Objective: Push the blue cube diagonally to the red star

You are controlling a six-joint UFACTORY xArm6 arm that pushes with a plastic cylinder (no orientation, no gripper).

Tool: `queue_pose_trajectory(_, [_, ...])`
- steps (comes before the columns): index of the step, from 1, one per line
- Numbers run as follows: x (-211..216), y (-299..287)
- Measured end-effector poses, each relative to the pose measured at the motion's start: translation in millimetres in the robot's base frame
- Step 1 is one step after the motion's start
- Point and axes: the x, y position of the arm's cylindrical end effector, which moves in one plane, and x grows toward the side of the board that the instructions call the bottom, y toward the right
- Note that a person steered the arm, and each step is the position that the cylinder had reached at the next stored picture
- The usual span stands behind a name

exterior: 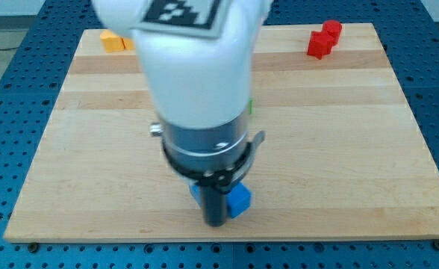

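The blue cube [238,200] lies near the board's bottom edge, at the view's bottom centre, partly hidden by my rod. My tip [216,223] rests at the cube's lower left, touching or nearly touching it. A second bit of blue [194,192] shows left of the rod; I cannot tell if it is part of the same block. The red star-like block [323,39] sits at the view's top right, far from the cube.
The wooden board [354,149] lies on a blue perforated table. An orange-yellow block [116,40] sits at the top left corner. The arm's white and grey body [197,90] hides the board's centre. A sliver of green [250,107] shows at its right side.
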Motion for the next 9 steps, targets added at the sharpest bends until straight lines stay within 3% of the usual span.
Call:
queue_pose_trajectory(2, [-41.7, 67.4])
queue_pose_trajectory(4, [-77.9, 71.9])
queue_pose_trajectory(9, [-181.4, 158.2])
